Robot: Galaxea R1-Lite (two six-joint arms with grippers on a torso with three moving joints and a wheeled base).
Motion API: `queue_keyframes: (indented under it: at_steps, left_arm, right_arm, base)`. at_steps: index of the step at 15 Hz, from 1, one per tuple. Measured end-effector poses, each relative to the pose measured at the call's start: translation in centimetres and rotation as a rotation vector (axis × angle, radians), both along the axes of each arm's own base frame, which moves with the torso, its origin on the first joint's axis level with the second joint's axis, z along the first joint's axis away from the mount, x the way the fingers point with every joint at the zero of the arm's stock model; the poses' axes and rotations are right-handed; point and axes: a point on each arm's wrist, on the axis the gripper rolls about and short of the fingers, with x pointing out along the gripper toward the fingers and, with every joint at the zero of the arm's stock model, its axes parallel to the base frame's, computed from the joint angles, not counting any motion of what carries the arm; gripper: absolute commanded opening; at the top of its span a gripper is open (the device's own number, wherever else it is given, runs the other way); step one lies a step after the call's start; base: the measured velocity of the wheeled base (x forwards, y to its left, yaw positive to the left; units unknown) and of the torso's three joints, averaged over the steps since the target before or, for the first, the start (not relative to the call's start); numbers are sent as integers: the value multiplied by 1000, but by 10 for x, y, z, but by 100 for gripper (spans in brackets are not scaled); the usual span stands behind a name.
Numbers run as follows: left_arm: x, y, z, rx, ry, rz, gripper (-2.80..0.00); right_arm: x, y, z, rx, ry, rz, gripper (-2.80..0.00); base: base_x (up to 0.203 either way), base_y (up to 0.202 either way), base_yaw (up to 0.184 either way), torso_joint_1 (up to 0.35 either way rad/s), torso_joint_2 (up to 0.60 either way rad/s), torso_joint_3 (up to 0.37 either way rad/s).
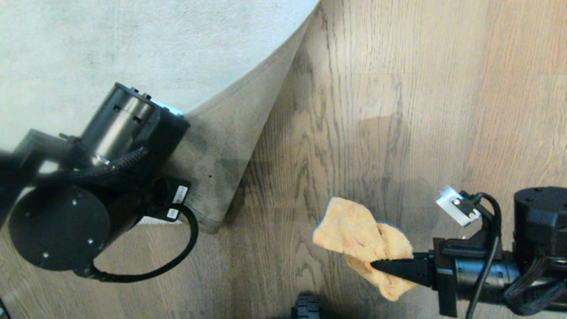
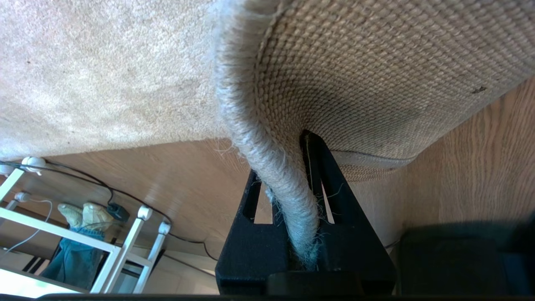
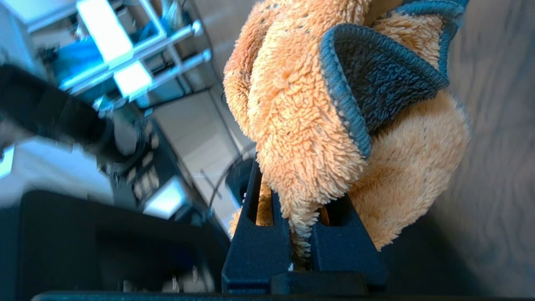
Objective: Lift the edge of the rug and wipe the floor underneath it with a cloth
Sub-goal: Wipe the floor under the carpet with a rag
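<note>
Wood floor [image 1: 398,110] lies bared: left pincer [image 2: 288,196] pinching rug edge [image 1: 248,133]; sweep right pincer's [image 1: 381,265] clamped cloth [image 1: 359,235] flat underneath.

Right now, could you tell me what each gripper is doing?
Left gripper: shut on the rug edge.
Right gripper: shut on the cloth.

the left arm [image 1: 88,186] is matte black, built of thick cylinders; one round end cap carries small screws, and a brushed grey metal sleeve sits further up. a braided black cable runs along it and a smooth black one loops beneath, past two white labels. the right arm [image 1: 509,261] is black too, with a white block bearing two screws. both grippers have slotted black wedge-shaped fingers [image 2: 334,196].
</note>
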Motion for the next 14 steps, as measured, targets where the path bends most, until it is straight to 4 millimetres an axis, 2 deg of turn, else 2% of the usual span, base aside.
queue_keyframes:
  at_steps: [6, 10, 14]
  left_arm:
    - [2, -2, -1, 1, 1, 2, -280]
    - [2, -2, -1, -17, -7, 17, -280]
    - [3, -2, -2, -18, -11, 28, -280]
  right_arm:
    - [20, 54, -1, 30, -79, -48, -280]
    - [16, 94, -3, 71, -64, -68, -280]
    - [16, 114, -17, 72, -77, -71, -280]
  base:
    - [0, 0, 0, 0, 0, 0]
    - [0, 0, 0, 0, 0, 0]
    - [0, 0, 0, 0, 0, 0]
